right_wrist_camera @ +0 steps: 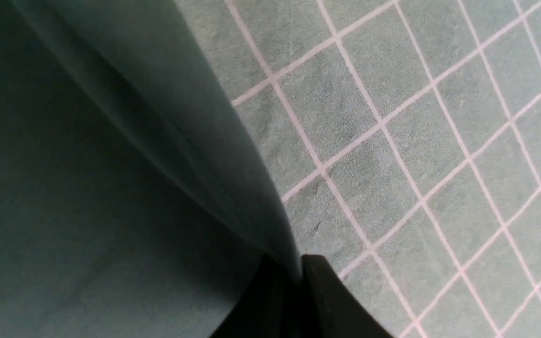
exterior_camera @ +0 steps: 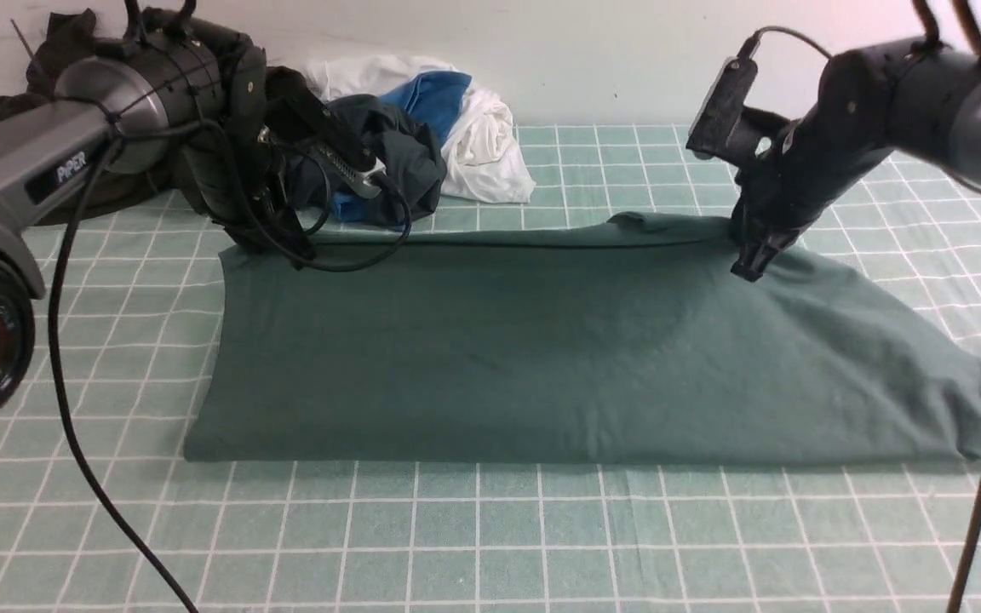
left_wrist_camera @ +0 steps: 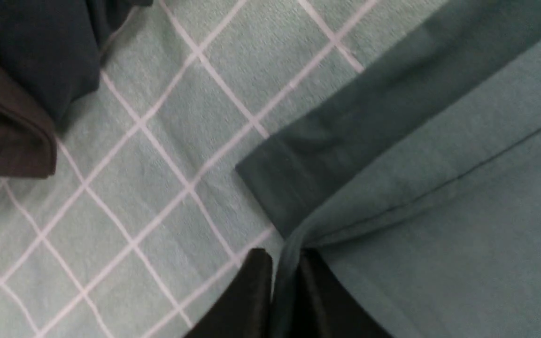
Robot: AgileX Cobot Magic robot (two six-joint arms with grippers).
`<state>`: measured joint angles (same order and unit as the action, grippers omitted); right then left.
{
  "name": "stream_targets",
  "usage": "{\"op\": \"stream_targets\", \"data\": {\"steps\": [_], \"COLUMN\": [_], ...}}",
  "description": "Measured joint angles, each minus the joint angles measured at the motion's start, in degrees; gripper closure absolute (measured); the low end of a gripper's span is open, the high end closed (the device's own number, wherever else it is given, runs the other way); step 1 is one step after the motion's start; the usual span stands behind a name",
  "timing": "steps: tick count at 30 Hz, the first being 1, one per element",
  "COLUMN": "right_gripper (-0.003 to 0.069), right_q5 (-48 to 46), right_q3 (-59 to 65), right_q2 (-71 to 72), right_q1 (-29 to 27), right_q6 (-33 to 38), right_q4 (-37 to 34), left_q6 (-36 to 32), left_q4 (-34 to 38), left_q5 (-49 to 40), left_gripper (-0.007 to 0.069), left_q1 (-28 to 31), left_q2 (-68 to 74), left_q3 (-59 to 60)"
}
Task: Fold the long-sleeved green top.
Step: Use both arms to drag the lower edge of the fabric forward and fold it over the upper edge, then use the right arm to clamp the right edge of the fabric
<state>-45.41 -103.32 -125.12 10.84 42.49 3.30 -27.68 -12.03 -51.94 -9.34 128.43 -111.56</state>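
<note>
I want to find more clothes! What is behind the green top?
Behind the green top lie dark clothes, a blue cloth and a white cloth. The left arm hides some.

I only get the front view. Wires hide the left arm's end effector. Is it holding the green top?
Observer: Yes. The left wrist view shows the left end effector pinching an edge of the green long-sleeved top.
Operator: And the right one?
Observer: The right end effector pinches a raised fold of it too.
Operator: Anything else by the left one?
Observer: A stitched seam runs across the cloth close to it.
</note>
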Motion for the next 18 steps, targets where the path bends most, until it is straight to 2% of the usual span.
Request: {"op": "stream_targets", "data": {"steps": [2, 3, 7, 8, 11, 12, 14, 15, 16, 17, 18], "right_gripper": [0.0584, 0.0578, 0.0433, 0.0425, 0.0319, 0.0293, 0.0275, 0.0262, 0.026, 0.0257, 0.0256], "right_q5": [1.8, 1.9, 4.3, 4.3, 2.1, -0.2, -3.4, -7.8, -8.3, -13.0, -13.0], "right_q3": [0.0, 0.0, -0.1, -0.1, -1.1, -1.5, -1.8, -1.9, -1.9, -1.9, -1.9], "right_q2": [-1.5, -1.6, -1.5, -1.6, 0.1, 1.3, 2.8, 4.9, 5.1, 7.2, 7.2], "right_q1": [-0.5, -0.5, -1.3, -1.4, -1.7, -1.7, -1.7, -1.8, -1.8, -2.2, -2.2], "right_q6": [-4.5, -4.5, -16.8, -17.5, -28.4, -32.0, -34.2, -36.0, -36.0, -36.9, -37.0], "right_q4": [0.2, 0.2, 1.3, 1.5, 4.1, 5.2, 6.5, 7.6, 7.8, 8.2, 8.3], "left_q6": [1.2, 1.2, 7.9, 8.7, 13.4, 14.1, 14.5, 14.9, 14.9, 15.1, 15.1], "left_q4": [0.0, 0.0, -0.5, -0.6, -0.9, -0.9, -0.8, -0.7, -0.6, 0.2, 0.3], "left_q5": [2.1, 2.3, 4.0, 3.8, -0.6, -4.1, -7.0, -10.3, -11.0, -12.8, -13.1], "left_gripper": [0.0486, 0.0479, 0.0304, 0.0289, 0.0203, 0.0186, 0.0183, 0.019, 0.0196, 0.0225, 0.0235], "left_q1": [0.6, 0.7, 1.9, 2.0, 2.2, 2.2, 2.0, 1.8, 1.8, 1.5, 1.5], "left_q2": [1.2, 1.3, 1.6, 1.6, 1.4, 1.0, 0.3, -1.0, -1.4, -3.3, -3.5], "left_q3": [-0.3, -0.3, -0.8, -1.0, -3.3, -4.5, -5.8, -7.0, -7.2, -7.6, -7.6]}}
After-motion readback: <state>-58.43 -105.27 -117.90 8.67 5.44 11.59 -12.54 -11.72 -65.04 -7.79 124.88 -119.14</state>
